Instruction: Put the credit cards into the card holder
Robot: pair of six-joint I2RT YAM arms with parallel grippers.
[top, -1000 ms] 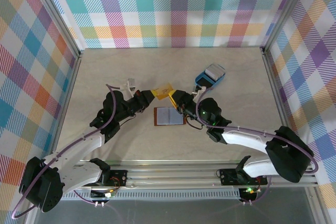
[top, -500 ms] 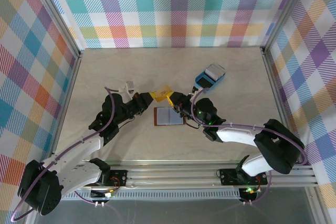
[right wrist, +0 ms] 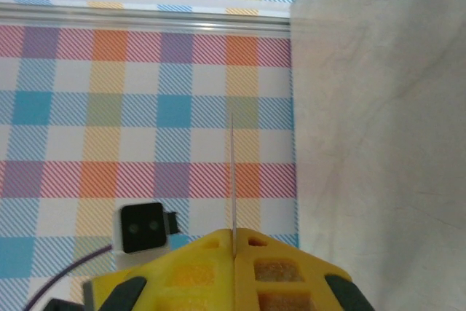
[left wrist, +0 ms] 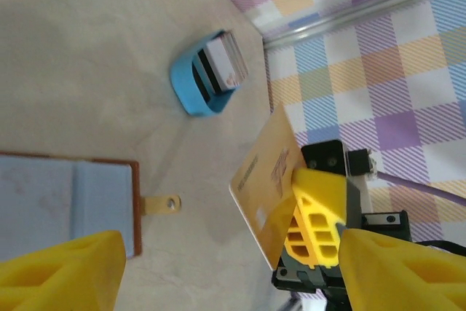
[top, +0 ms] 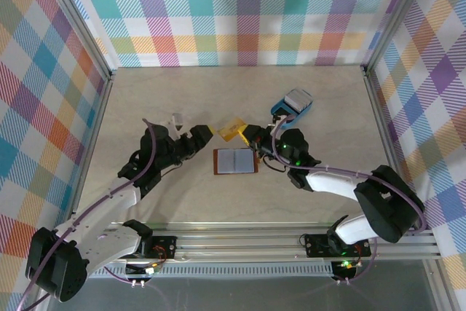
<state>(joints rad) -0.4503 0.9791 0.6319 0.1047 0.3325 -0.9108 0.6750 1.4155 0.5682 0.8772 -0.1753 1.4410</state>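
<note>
The right gripper [right wrist: 234,242] was clamped on a gold credit card [left wrist: 263,172], carried on edge off the table [top: 145,100]; the left gripper [top: 203,134] faced it from just beside, its fingers [left wrist: 65,274] spread wide apart and touching nothing; the card holder [top: 234,161] lay open and flat just nearer the arms than the card, grey-blue lining up, its snap tab [left wrist: 161,204] sticking out toward the right arm; more credit cards [left wrist: 224,60] stood in a blue tray [left wrist: 191,89] farther back on the right.

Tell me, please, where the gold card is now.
In the top view, the gold card is pinched in the right gripper, just beyond the open card holder.
</note>
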